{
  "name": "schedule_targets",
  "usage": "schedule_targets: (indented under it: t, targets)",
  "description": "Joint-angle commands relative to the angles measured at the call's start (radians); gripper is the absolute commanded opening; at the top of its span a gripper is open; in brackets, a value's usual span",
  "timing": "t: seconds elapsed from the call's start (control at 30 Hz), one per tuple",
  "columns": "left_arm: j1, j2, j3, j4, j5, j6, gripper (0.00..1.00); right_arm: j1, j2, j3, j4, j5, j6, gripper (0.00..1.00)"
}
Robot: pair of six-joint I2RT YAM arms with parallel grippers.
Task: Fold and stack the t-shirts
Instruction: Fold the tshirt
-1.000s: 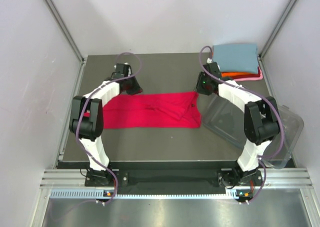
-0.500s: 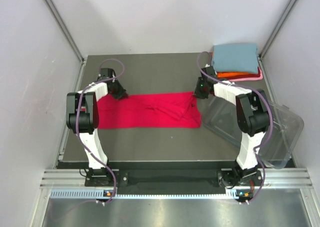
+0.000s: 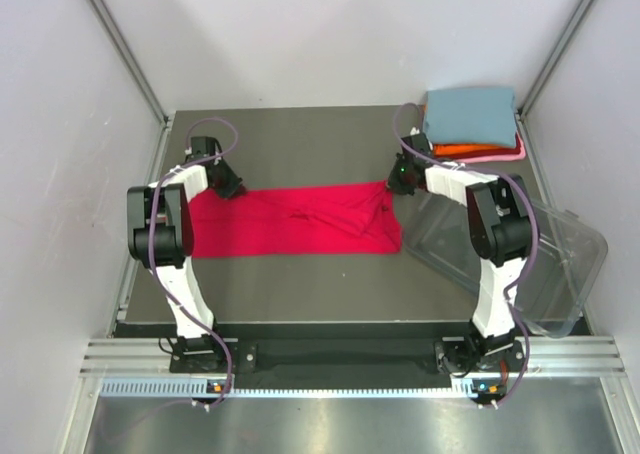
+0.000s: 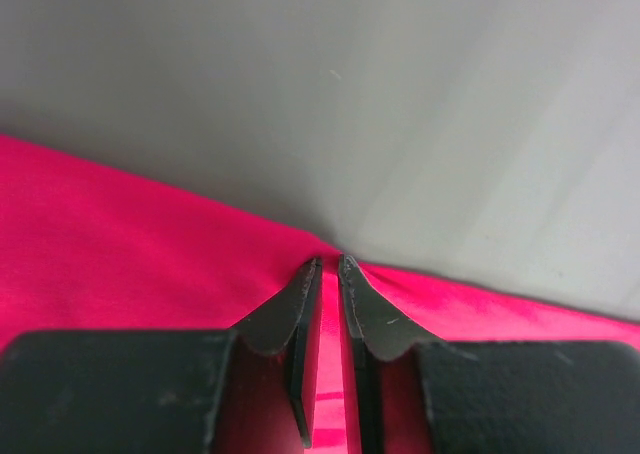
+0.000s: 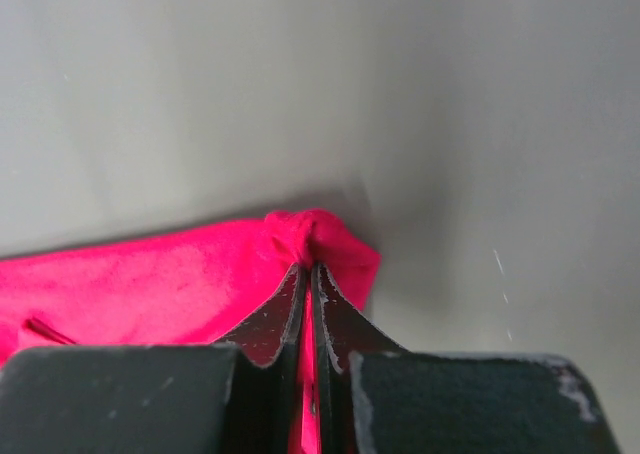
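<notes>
Now — step: fold start, far edge gripped.
Crimson t-shirt [image 3: 300,219]: spread mid counter [image 3: 300,144].
Left fingers [image 4: 290,309]: narrow, pinching its far-left edge.
Right fingers [image 5: 275,319]: clamped on far-right corner.
Next: likely open right fingers — then close them again.

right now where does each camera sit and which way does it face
Top external: above and behind, looking down on the table; left arm and right arm reach the crimson t-shirt.
Left wrist: on its arm, facing along the left gripper, shut on the shirt's edge.
Right wrist: likewise along the right gripper, shut on a bunched corner.
Shared: all three show the crimson t-shirt.
</notes>
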Motion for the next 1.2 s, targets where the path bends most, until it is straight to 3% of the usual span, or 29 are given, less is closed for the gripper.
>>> schedule_targets:
  t: [0.0,0.27,0.6,0.73,1.0,1.17]
  targets:
    - [0.061,0.038,-0.019,-0.042,-0.166,0.023,0.18,-0.014,0.045,0.042,0.049,0.012,-0.002,0.00]
    - [0.108,0.054,-0.008,-0.040,-0.169,0.013,0.17,-0.012,0.149,0.149,0.025,0.021,-0.016,0.00]
    - [0.132,0.015,0.024,-0.065,-0.176,0.031,0.17,-0.017,0.157,0.177,0.035,0.001,-0.037,0.00]
    - [0.132,-0.093,0.055,-0.090,-0.185,0.048,0.17,-0.017,0.209,0.281,0.036,-0.048,-0.091,0.03]
    - [0.131,-0.313,-0.045,-0.025,-0.232,0.075,0.20,-0.015,0.293,0.370,0.039,-0.064,-0.031,0.02]
    - [0.128,-0.353,-0.104,0.018,-0.056,0.034,0.20,-0.017,0.428,0.571,-0.010,-0.070,-0.042,0.02]
